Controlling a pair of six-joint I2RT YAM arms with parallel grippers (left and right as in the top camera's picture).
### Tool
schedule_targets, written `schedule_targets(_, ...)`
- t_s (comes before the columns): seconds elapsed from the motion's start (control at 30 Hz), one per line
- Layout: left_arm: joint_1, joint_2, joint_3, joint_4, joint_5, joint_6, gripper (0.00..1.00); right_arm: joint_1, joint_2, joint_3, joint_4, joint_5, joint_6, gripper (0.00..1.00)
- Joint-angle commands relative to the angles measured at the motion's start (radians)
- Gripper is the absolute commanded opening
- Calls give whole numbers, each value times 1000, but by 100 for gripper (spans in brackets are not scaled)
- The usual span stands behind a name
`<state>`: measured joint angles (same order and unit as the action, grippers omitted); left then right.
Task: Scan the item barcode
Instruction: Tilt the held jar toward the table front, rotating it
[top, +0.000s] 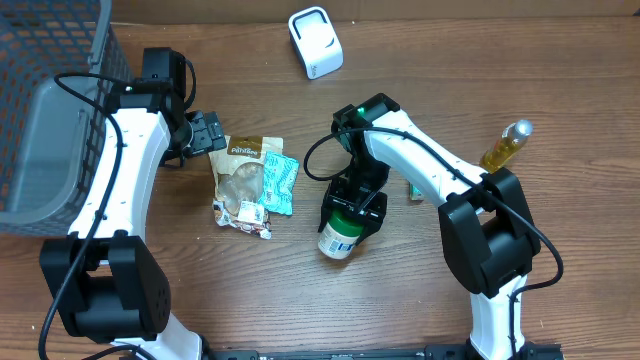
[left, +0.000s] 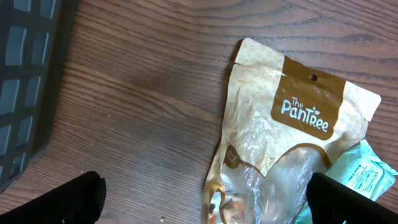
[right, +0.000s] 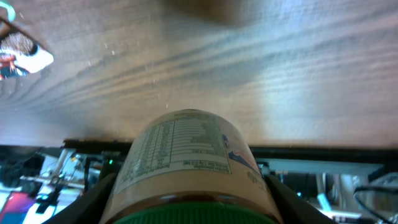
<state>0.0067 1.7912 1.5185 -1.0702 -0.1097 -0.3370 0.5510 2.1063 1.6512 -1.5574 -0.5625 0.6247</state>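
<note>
Where the green-capped bottle (top: 337, 238) sits: lower centre of the overhead frame, printed label facing the right wrist camera.
Right gripper (top: 352, 207): clamped on the bottle near its cap, fingers (right: 93, 205) pressing both sides.
Left gripper (top: 205, 132): spread wide, holding nothing, over the upper left edge of the Pantree pouch (left: 292, 143).
Scanner: probably the white device (top: 315, 42) at top centre, well apart from the bottle.
Neighbours: teal packet (top: 283, 180) beside the pouch; grey basket (top: 40, 120) far left.
</note>
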Motion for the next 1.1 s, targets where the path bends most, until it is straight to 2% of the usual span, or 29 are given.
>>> schedule_targets(0.0,0,-19,15,1,-5,1,100,1,2,27,-21,-69,-5,49)
schedule_targets(0.17,0,-19,15,1,-5,1,100,2,2,27,-57,-72,-5,48)
schedule_targets(0.3,0,-19,15,1,-5,1,100,1,2,27,-99,-73,-5,39)
schedule_targets(0.43,0,-19,15,1,-5,1,100,1,2,27,-113,-115,-5,37)
schedule_targets(0.6,0,-19,15,1,-5,1,100,1,2,27,-118,-178,-5,36)
schedule_targets(1.07,0,-19,15,1,-5,1,100,1,2,27,-138,-203,-5,33)
